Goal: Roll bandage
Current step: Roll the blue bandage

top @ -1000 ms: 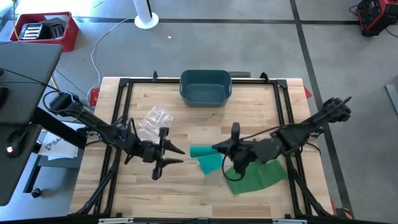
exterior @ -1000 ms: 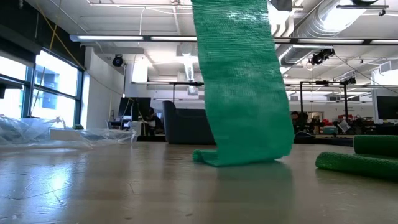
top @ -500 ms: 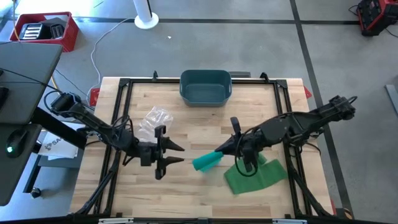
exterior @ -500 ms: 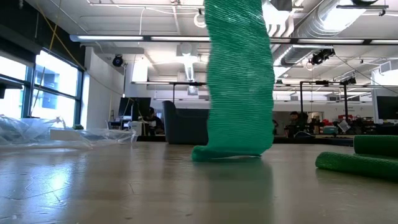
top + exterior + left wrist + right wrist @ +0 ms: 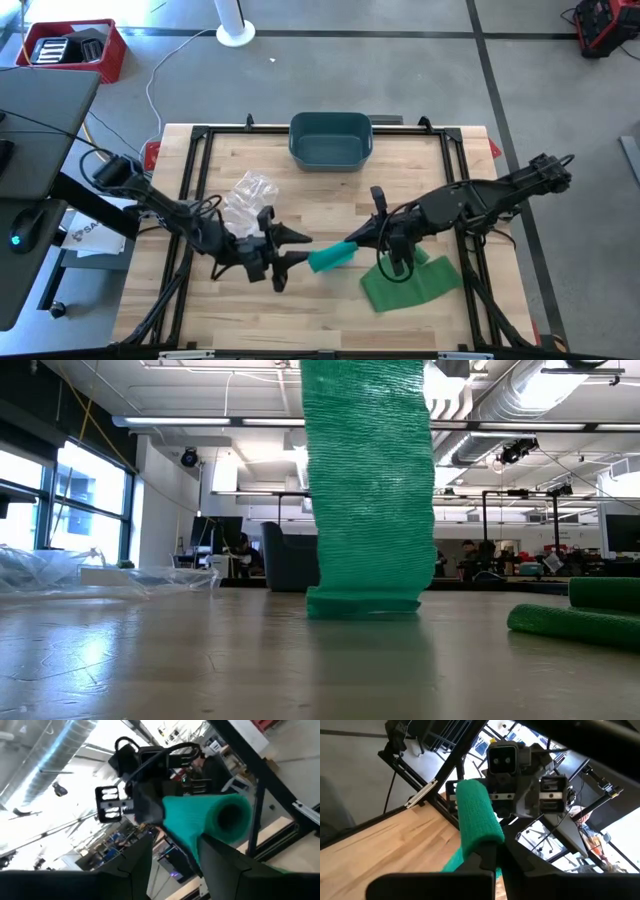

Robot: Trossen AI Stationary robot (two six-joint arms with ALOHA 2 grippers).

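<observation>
A green bandage roll (image 5: pixel 330 259) hangs over the middle of the table between my two grippers. My right gripper (image 5: pixel 352 243) is shut on the roll's right end. A loose strip (image 5: pixel 365 480) hangs from the roll, and its lower end (image 5: pixel 365 603) lies folded on the table. A separate, darker green cloth lies in a heap (image 5: pixel 410 285) at the right front. My left gripper (image 5: pixel 298 252) is open. One of its fingertips is at the roll's hollow free end (image 5: pixel 231 817). My right gripper pinches the roll's right end (image 5: pixel 482 837) between its two fingers, level, from the table's right side, along the roll. The roll is lifted clear, tilted, its free end toward my left gripper. I cannot tell whether my left gripper's fingers (image 5: pixel 220 862) touch the roll.
A teal bin (image 5: pixel 331 138) stands at the far middle edge. Crumpled clear plastic (image 5: pixel 250 190) lies left of centre and also shows in the low view (image 5: pixel 60 572). Black frame rails (image 5: pixel 195 180) run along the table's sides.
My left gripper has gone toward the table's right edge, up to the roll's free end, staying open. My right gripper turned a little early on and tipped the roll's free end toward the near edge. The hanging strip has swung and twisted, its lower end still on the table.
</observation>
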